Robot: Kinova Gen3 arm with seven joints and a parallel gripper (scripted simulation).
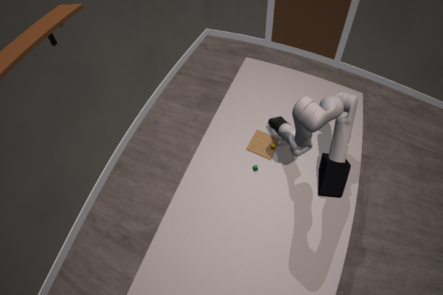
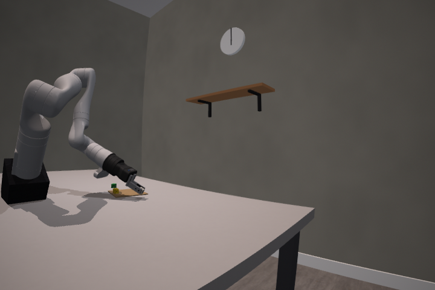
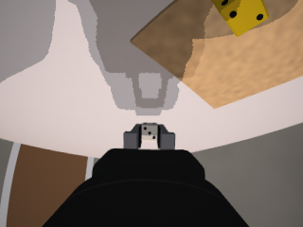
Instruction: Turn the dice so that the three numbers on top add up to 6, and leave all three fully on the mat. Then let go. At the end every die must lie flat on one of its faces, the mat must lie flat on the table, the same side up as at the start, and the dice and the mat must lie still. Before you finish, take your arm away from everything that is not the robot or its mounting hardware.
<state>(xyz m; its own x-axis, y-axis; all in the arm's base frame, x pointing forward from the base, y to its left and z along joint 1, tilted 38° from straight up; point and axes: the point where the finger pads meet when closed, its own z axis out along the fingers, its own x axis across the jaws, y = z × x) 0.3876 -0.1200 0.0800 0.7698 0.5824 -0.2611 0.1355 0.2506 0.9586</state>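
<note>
Dice, three in number, are distributed between the end effector and the counter. The end effector is partly open, its fingers closed against the sides of a pale grey die, which is thus held between them. Three black pips in a diagonal row are shown on one face of this die in the wrist view. In the top view the fingers cannot be made out. The arm is mounted on a black base, and its forearm is slanted downward toward the counter.

A square tan mat is laid flat on the counter. A yellow die is placed on the mat, near the edge facing the base; it is partly cut off in the wrist view, so its full pip count cannot be read there. A green die is located off the mat, directly on the counter and apart from the mat's edge. Its upper number is too small to be read.
</note>
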